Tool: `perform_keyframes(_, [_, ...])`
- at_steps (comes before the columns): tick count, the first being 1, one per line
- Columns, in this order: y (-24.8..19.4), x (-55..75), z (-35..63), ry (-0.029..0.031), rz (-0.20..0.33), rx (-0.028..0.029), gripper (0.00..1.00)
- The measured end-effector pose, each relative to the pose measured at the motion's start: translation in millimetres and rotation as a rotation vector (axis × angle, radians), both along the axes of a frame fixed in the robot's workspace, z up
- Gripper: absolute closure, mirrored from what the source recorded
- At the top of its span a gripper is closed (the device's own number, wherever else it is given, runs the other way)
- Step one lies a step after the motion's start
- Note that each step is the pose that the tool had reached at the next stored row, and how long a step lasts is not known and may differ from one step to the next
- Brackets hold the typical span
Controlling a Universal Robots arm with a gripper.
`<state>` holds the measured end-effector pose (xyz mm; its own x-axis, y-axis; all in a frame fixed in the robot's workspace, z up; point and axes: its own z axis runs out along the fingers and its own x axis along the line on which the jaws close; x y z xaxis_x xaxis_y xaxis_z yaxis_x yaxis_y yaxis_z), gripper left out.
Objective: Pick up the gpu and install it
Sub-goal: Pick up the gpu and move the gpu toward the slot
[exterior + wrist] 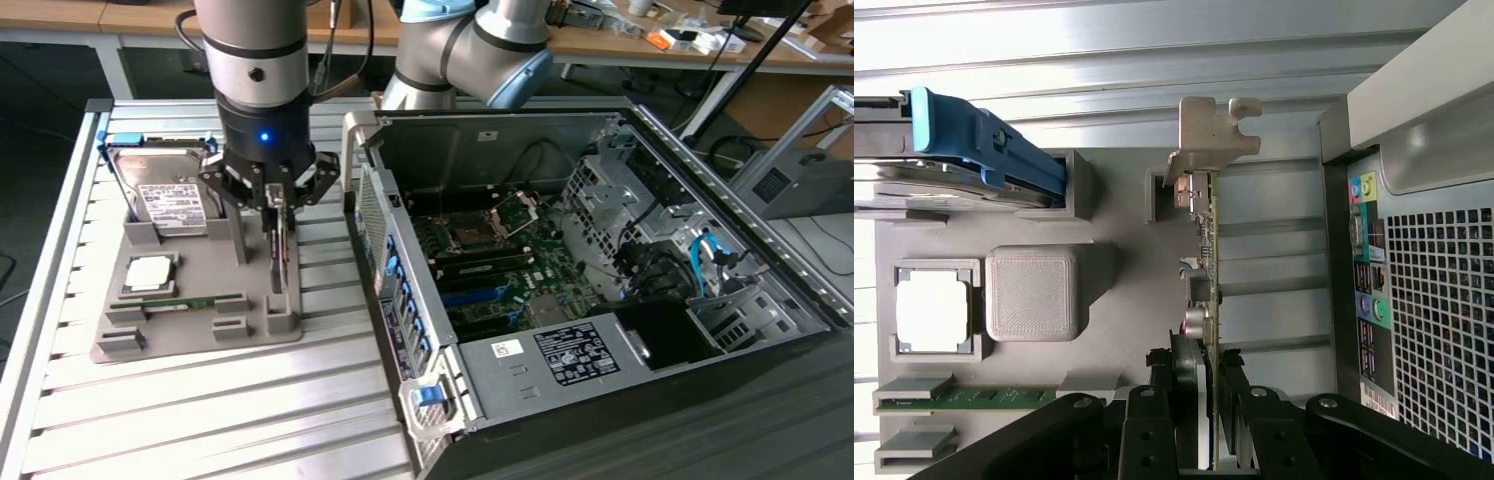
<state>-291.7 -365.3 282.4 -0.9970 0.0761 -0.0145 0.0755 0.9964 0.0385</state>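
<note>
Scene was brightly and evenly lit, white light apparently from above; broad sheen was thrown across the slatted table (200, 400) in the exterior view; in the wrist view the same slats were blown out to white, and the processor lid (932, 310) was clipped too; only soft, short shadows were cast on the grey tray (1124, 330) beside the gpu (1206, 250); the case (467, 150) interior was left dimmer; a blue indicator light (262, 137) was seen glowing.

The tray (200, 345) is matt grey plastic with one finely textured block (1031, 292), the table (200, 425) is ribbed metal with a bright sheen, the gpu (1207, 262) carries a dull silvery metal bracket (1206, 130), and the computer case (527, 385) is grey sheet metal.
</note>
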Motion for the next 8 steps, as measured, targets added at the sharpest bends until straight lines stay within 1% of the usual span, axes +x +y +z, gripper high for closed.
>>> perform_keyframes(8, [0.0, 0.0, 2.3, 0.0001, 0.000, -0.0001, 0.70])
